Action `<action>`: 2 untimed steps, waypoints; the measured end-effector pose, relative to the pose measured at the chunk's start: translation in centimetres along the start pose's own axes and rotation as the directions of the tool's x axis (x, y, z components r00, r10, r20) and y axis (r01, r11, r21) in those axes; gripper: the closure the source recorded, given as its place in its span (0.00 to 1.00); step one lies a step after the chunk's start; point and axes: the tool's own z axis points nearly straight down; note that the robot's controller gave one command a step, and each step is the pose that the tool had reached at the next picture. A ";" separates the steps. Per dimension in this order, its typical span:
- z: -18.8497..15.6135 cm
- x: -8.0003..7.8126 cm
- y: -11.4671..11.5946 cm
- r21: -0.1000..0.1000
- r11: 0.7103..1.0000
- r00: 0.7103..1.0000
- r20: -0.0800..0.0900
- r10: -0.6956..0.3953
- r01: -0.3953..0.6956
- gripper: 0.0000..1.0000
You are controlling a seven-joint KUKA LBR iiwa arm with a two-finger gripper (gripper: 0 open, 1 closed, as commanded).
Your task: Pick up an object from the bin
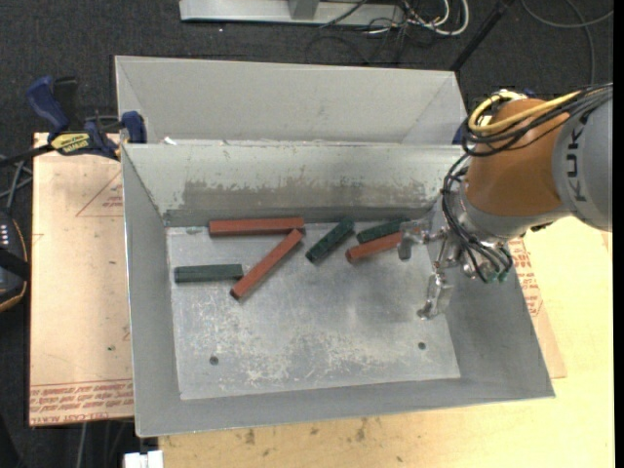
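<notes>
My gripper (434,286) hangs at the right side of the bin, just above the floor, with nothing seen in it. Nearest to it, a little to its upper left, a short red-brown bar (373,249) lies by the back wall. A dark green bar (378,232) lies right behind that one. Further left, a short dark green bar (330,243) lies at a slant.
More bars lie to the left: a long red-brown bar (255,227) along the back wall, another red-brown bar (268,264) lying diagonally, and a dark green bar (208,273) near the left wall. Bare metal floor stretches in front of the gripper.
</notes>
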 end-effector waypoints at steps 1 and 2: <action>0.7 -2.3 1.6 0.003 1.000 1.000 -0.001 0.002 -0.002 0.00; 1.7 -7.1 3.5 0.003 0.994 0.994 0.000 -0.113 0.113 0.00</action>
